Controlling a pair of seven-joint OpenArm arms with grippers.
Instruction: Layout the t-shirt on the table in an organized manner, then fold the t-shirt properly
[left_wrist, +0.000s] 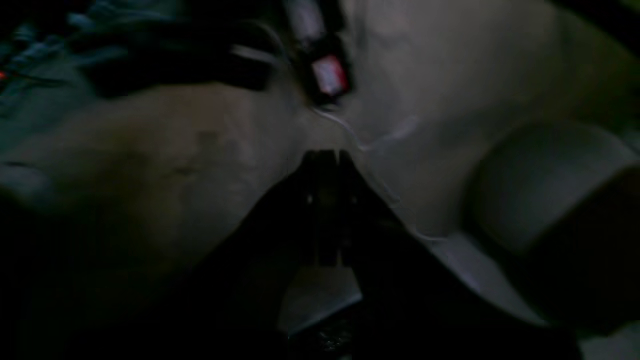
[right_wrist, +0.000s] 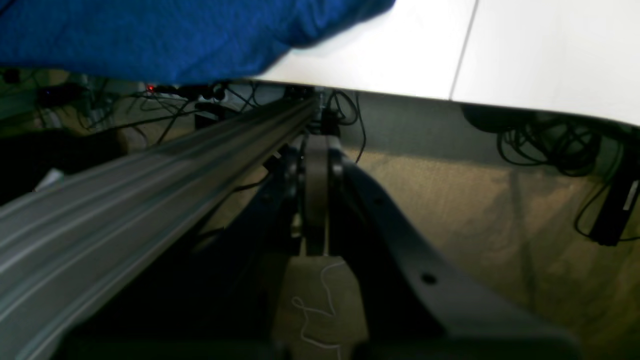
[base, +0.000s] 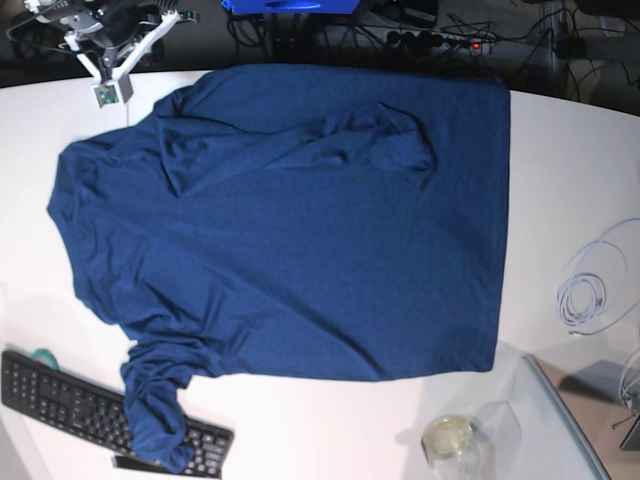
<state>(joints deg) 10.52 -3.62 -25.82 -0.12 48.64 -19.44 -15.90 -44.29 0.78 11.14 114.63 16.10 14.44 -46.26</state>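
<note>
Shirt: the t-shirt (base: 290, 240) lies spread over the middle of the table (base: 560, 150), mostly opened out, body flat, so the layout step looks largely done and no fold has begun.
Trouble spots: one sleeve bunches near the top, and the lower sleeve trails onto the keyboard (base: 70, 400); both want smoothing, I'd say.
Right gripper: right gripper (right_wrist: 316, 150) is clenched on nothing, hanging just past the table edge beside a ribbed metal rail (right_wrist: 125, 200).
Left gripper: left gripper (left_wrist: 327, 155) is shut too, empty, in a dark, blurred view over floor.
Arms: both look clear of the cloth.
Cloth: soft navy knit, wrinkled, no print.
Tabletop: smooth, white, with a thin seam.
Extras: a glass jar (base: 448, 438) and a coiled white cable (base: 590, 290) sit off the shirt.
</note>
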